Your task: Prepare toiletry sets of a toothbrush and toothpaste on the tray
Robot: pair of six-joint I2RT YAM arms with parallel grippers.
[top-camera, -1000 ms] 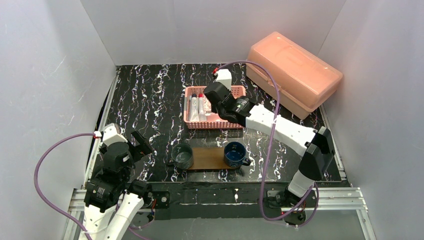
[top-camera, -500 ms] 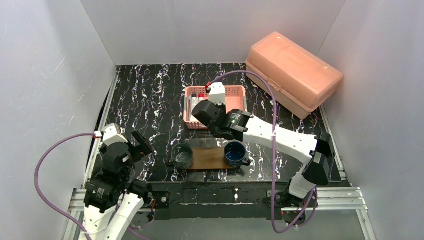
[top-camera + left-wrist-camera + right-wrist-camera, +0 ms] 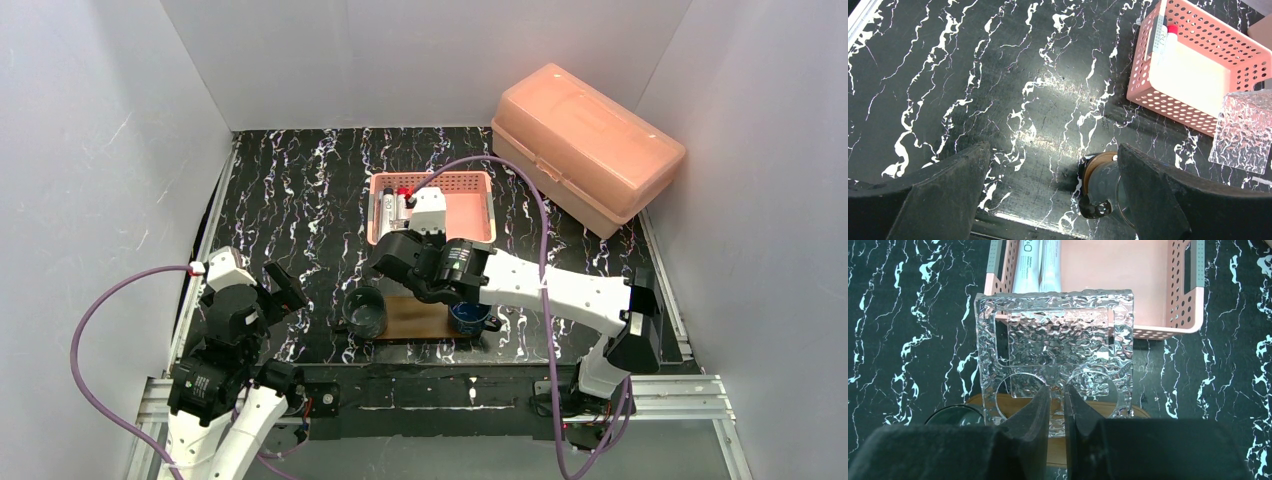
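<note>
Now that the right gripper [image 3: 1056, 395], pinching the textured glass holder [image 3: 1058, 340] by its edge, has swung from the basket [image 3: 470, 200] to over the tray [image 3: 415, 318], setting it between grey cup [image 3: 364, 310] and mug [image 3: 470, 321] looks next.

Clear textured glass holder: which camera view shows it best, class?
Right wrist view: the clear textured glass holder sits nearly whole and central, gripped in the right gripper's jaws. Left wrist view catches only a part at its right edge. In the top external view the right arm hides it.
</note>
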